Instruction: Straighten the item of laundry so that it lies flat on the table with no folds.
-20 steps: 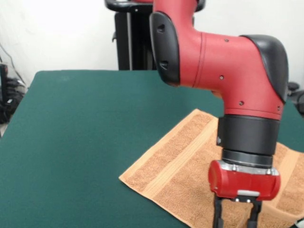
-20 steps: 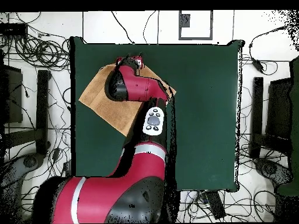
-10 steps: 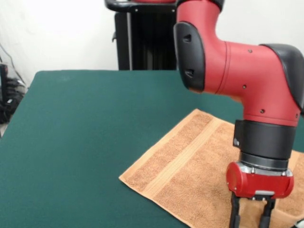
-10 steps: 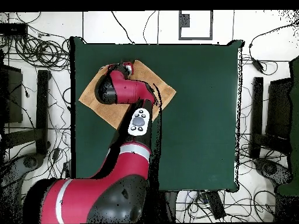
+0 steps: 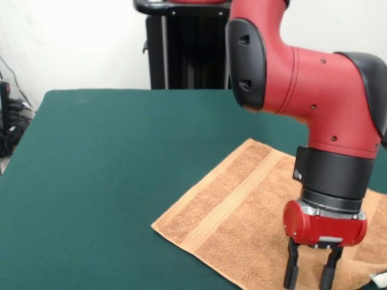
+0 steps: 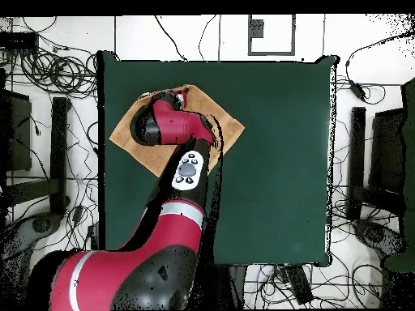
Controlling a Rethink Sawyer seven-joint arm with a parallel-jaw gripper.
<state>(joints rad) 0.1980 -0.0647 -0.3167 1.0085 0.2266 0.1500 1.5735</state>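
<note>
The orange-tan towel (image 5: 236,211) lies spread on the dark green table (image 5: 103,157), at the front right in the front view, with a stripe band running along its left end. A small white tag (image 5: 379,279) shows at the lower right edge. In the overhead view the towel (image 6: 223,121) sits at the table's upper left, mostly under the arm. My gripper (image 5: 309,275) hangs tilted over the towel's near right part, its two black fingers (image 5: 292,270) wide apart with nothing between them, tips just above or at the cloth.
The red arm's elbow (image 5: 302,78) looms over the towel's right half. The black pedestal (image 5: 181,48) stands behind the table's far edge. The table (image 6: 275,162) stretches wide to the right of the towel in the overhead view. Cables lie on the floor around it.
The arm swung to the right in the front view over the last second, then drew back slightly toward the table's far side so the finger tips now show. The towel has not visibly moved.
</note>
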